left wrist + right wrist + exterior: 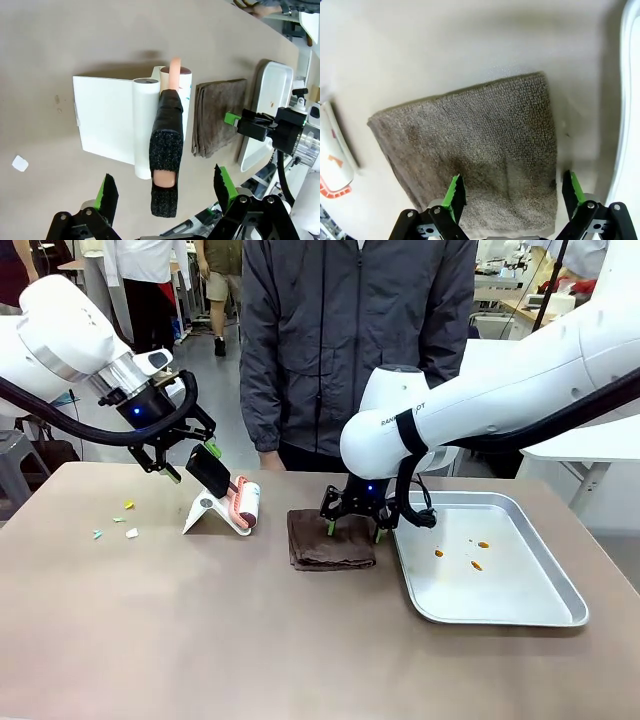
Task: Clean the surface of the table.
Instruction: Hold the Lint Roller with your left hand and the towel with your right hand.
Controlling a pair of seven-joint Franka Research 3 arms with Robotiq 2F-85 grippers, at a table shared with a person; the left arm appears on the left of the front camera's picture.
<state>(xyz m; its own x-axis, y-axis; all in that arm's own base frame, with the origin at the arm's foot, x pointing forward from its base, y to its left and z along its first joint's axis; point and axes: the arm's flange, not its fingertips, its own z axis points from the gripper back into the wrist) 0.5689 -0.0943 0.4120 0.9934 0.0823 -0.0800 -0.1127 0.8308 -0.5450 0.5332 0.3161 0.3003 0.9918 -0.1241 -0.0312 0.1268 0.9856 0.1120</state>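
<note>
The matte tan counter (200, 640), scrap-flecked at left, runs lengthwise left to right. Both hands gape empty: left hand (187, 462) around a roller handle (167, 120), right hand (355, 531) over a cloth (325, 548).

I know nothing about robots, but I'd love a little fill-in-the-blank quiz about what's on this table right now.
The open right gripper hovers over a folded ____ towel.
The shiny rectangular metal tray holds a few small ____ crumbs.
The open left gripper straddles the black-wrapped handle of a lint roller resting on a ____ stand.
Small paper scraps lie on the brownish-tan table on the ____ arm's side.
Missing words: brown; orange; white; left.
</note>
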